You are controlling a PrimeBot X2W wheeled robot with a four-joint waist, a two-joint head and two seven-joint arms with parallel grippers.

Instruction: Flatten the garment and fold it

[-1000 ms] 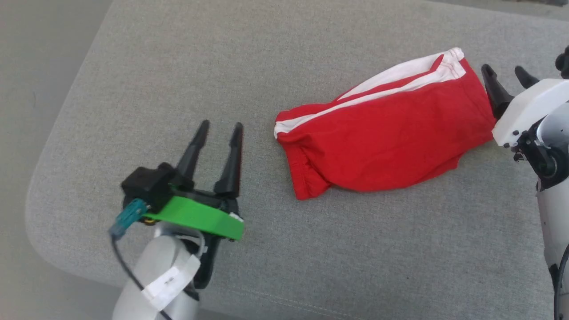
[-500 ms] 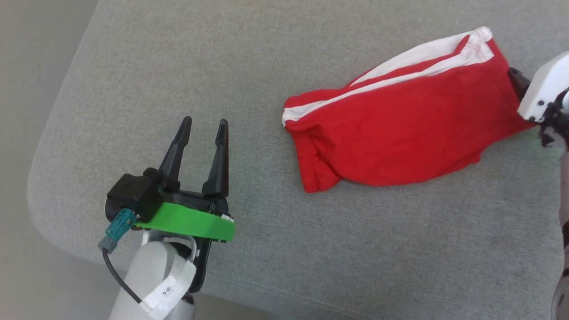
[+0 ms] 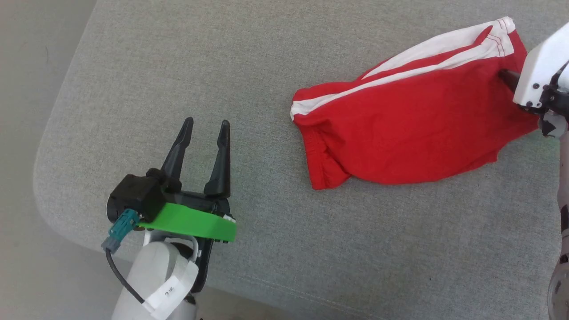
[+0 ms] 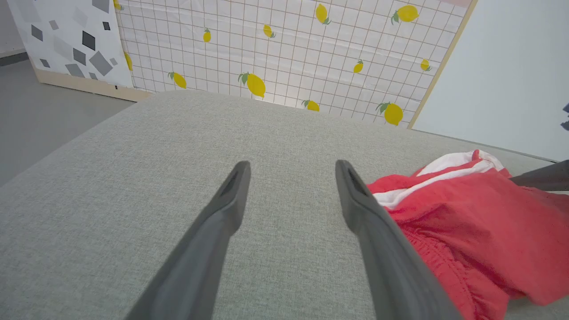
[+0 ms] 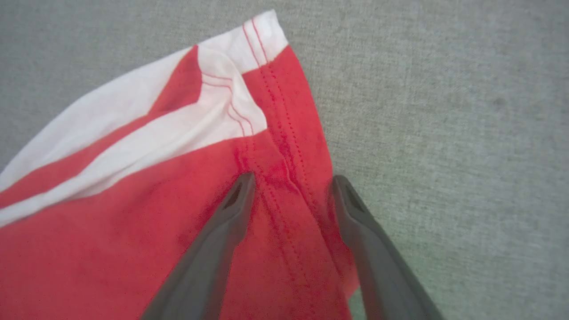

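The garment [image 3: 413, 124], bright red with a broad white band, lies crumpled on the grey cushion at the right of the head view. My right gripper [image 5: 292, 180] is open at its right-hand hem. One finger rests on the red fabric and the other at the very edge, with the stitched hem [image 5: 289, 146] between them. In the head view one dark finger [image 3: 506, 76] pokes out from the white housing onto the fabric. My left gripper [image 3: 206, 124] stands open over bare cushion, well to the left of the garment [image 4: 466, 213], with nothing between its fingers.
The grey cushion [image 3: 275, 231] has a rounded corner at the lower left, with floor [image 3: 26, 133] beyond it. A lemon-patterned panel [image 4: 289, 49] and a pale wall [image 4: 511, 66] stand behind the cushion's far edge.
The head camera has shifted, sliding the picture. My right gripper has moved from beside the garment's right edge onto its hem. The left gripper stays open but has moved slightly.
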